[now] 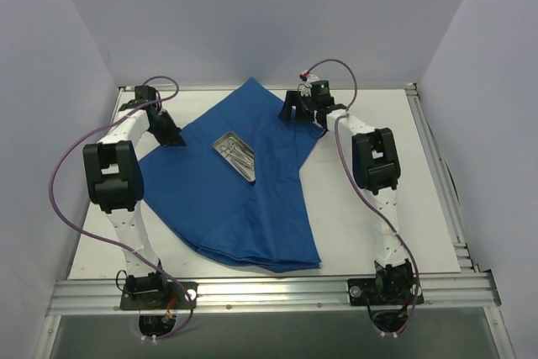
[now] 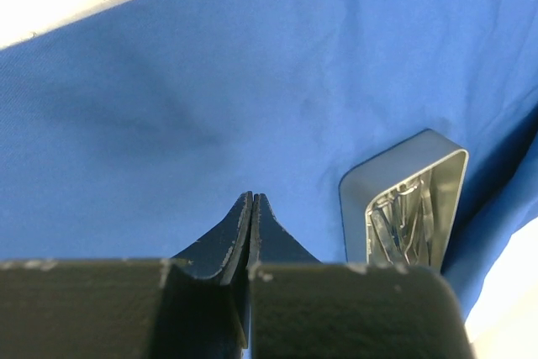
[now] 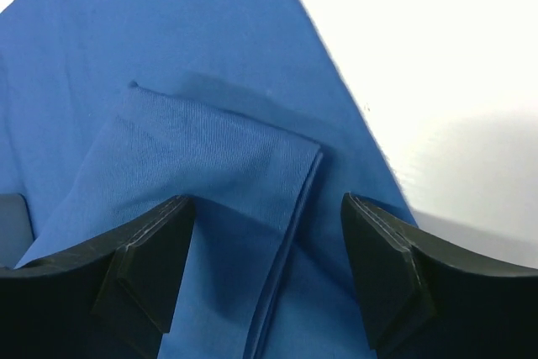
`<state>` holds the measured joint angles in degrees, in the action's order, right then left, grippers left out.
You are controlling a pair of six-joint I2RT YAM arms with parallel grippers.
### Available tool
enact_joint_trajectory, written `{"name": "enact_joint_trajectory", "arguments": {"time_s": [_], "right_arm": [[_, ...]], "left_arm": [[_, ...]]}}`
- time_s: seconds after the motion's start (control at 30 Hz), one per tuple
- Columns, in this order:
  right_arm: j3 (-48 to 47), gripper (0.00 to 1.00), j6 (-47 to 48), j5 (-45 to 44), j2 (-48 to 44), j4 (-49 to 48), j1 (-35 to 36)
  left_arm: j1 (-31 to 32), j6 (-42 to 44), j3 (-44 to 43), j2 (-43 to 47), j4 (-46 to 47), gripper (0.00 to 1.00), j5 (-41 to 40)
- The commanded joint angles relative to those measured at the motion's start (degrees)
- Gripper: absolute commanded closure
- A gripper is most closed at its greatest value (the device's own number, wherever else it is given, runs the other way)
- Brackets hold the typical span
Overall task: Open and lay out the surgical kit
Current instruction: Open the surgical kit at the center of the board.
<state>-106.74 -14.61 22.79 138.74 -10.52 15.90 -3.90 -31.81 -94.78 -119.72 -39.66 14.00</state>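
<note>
The royal-blue cloth wrap [image 1: 244,199] lies mostly spread on the white table. The small shiny metal tray [image 1: 236,155] sits on it near the middle, with thin silver instruments [image 1: 241,154] inside. My left gripper [image 1: 173,137] is shut and empty, low over the cloth's left edge. In the left wrist view its tips [image 2: 252,197] point across the cloth [image 2: 210,98] with the tray [image 2: 357,208] and instruments [image 2: 403,224] to the right. My right gripper [image 1: 294,112] is open over the cloth's far right edge. In the right wrist view [image 3: 265,208] its jaws straddle a folded flap [image 3: 210,157].
The white table [image 1: 378,208] shows bare to the right of the cloth and along the far edge. Pale walls close in the back and both sides. A metal rail [image 1: 269,292] with both arm bases runs along the near edge.
</note>
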Motion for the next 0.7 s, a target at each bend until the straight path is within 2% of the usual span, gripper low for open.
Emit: {"name": "enact_joint_trajectory", "arguments": {"time_s": [0.0,0.17,0.3,0.33,0.4,0.53,0.67], "right_arm": [[-5.0,0.3,0.6,2.4,1.1,-2.4,0.4],[-9.9,0.38,0.0,2.8,4.7,-1.2,0.4],[-12.5,0.61,-0.2,3.0,6.5,-0.4,0.4],[-12.9,0.72,-0.5,3.0,6.8,-0.5,0.4],[-12.9,0.78,-1.1,3.4,6.9,-1.2,0.4],[-12.9,1.0,-1.6,1.1,5.5,-0.3,0.4],[-7.4,1.0,-1.0,-6.5,-1.4,-0.1,0.4]], "left_arm": [[-0.3,1.2,-2.5,-1.3,0.2,0.98,-0.6],[-0.5,0.3,-2.4,-2.5,0.7,0.98,0.2],[-0.5,0.2,-2.2,-3.3,0.8,0.98,0.6],[-0.5,0.2,-2.2,-3.3,0.8,0.98,0.6],[-0.5,0.3,-2.1,-3.4,0.9,0.98,0.5],[-0.5,0.4,-2.1,-3.2,0.9,0.98,0.6],[-0.5,0.3,-1.7,-3.0,0.6,0.98,0.2]]}}
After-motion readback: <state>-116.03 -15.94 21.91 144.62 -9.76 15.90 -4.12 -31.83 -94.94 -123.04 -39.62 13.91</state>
